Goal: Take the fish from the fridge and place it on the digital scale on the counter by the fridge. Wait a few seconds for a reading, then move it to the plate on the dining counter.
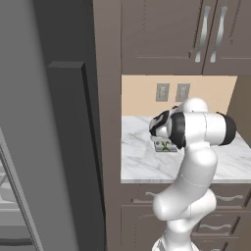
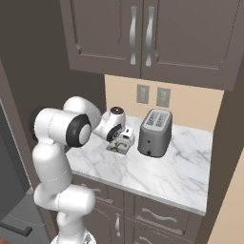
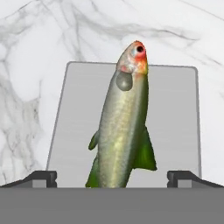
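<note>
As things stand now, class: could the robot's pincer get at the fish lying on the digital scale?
Probably yes. The open pincer hangs right over the fish on the digital scale, one fingertip on each side, nothing between. The toaster stands off to the side.

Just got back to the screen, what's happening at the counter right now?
The white arm's end effector hovers open over the flat square grey digital scale on the white marble counter. The slim olive-green fish lies on the scale between the spread fingertips, not gripped. A silver two-slot toaster stands beside it. The move to the plate isn't done yet.
</note>
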{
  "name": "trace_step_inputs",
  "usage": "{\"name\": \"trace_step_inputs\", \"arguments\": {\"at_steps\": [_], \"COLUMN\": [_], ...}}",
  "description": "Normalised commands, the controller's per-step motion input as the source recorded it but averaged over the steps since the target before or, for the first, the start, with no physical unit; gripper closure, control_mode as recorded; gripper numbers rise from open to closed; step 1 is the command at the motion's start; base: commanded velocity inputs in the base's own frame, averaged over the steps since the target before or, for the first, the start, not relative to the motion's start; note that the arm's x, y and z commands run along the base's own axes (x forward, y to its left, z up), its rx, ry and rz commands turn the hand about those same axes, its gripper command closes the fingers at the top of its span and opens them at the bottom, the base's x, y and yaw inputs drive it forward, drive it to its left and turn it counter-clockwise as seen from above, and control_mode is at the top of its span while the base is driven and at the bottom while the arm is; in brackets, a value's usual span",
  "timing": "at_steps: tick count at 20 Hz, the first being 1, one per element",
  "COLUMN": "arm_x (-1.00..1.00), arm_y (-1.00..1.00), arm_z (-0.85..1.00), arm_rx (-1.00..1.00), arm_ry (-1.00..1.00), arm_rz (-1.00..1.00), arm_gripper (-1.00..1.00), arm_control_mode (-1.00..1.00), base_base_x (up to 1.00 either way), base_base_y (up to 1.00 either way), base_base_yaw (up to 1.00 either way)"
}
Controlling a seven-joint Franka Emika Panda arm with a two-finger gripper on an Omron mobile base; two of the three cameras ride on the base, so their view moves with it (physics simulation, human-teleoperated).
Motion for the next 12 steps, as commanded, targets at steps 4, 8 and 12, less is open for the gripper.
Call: {"name": "trace_step_inputs", "arguments": {"at_steps": [4,8,12], "arm_x": [0.30,0.34,0.04], "arm_y": [0.00,-0.01,0.00], "arm_z": [-0.26,-0.25,-0.14], "arm_rx": [0.00,0.00,0.00], "arm_ry": [0.00,0.00,0.00], "arm_rz": [0.00,0.00,0.00], "arm_gripper": [-1.00,-1.00,-1.00], "arm_control_mode": [-1.00,-1.00,-1.00], "base_base_x": [0.00,0.00,0.00], "base_base_y": [0.00,0.00,0.00], "base_base_yaw": [0.00,0.00,0.00]}}
